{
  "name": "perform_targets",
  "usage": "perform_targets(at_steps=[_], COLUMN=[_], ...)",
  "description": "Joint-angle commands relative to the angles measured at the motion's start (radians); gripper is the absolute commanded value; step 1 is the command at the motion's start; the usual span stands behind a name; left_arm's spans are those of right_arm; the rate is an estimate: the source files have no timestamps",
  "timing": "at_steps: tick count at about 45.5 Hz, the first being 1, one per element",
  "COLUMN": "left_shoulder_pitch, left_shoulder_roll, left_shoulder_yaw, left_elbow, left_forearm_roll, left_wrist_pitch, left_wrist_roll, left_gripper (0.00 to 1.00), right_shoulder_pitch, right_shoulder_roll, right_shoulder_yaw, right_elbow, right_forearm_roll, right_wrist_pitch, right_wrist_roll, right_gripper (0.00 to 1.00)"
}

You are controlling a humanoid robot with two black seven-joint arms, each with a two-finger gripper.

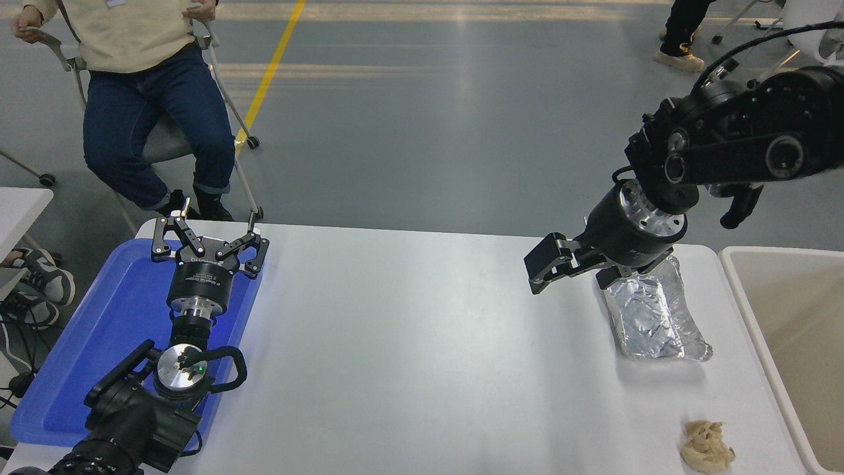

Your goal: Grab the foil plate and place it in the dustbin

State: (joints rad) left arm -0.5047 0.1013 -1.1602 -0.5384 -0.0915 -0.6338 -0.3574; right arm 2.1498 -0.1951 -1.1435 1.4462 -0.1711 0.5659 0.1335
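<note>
Foil plate [649, 316] lies well below the right gripper's [572, 267] spread jaws, seemingly untouched

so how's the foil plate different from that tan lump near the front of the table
The foil plate is shiny silver with wrinkled raised sides; the tan lump is dull beige and shapeless. The plate is clearly larger than the lump. The plate lies farther back, well below the right gripper; the lump sits alone near the front edge. Both rest on the white table, close to the dustbin.
</note>
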Motion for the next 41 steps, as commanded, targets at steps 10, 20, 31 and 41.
perform_targets(at_steps=[10,20,31,41], left_shoulder_pitch=[0.000,0.000,0.000,0.000], left_shoulder_roll=[0.000,0.000,0.000,0.000], left_shoulder_yaw=[0.000,0.000,0.000,0.000], left_elbow=[0.000,0.000,0.000,0.000], left_forearm_roll=[0.001,0.001,0.001,0.001], left_wrist_pitch=[0.000,0.000,-0.001,-0.006], left_wrist_roll=[0.000,0.000,0.000,0.000], left_gripper=[1.00,1.00,1.00,1.00], right_shoulder_pitch=[-0.007,-0.036,-0.197,-0.356], right_shoulder_roll=[-0.027,-0.079,-0.179,-0.250], right_shoulder_yaw=[0.001,-0.008,-0.009,0.030], right_elbow=[-0.001,-0.007,-0.191,-0.360], right_forearm_roll=[-0.002,-0.044,-0.175,-0.330], right_wrist_pitch=[-0.015,-0.034,-0.052,-0.052], right_wrist_roll=[0.002,0.002,0.003,0.006], right_gripper=[1.00,1.00,1.00,1.00])
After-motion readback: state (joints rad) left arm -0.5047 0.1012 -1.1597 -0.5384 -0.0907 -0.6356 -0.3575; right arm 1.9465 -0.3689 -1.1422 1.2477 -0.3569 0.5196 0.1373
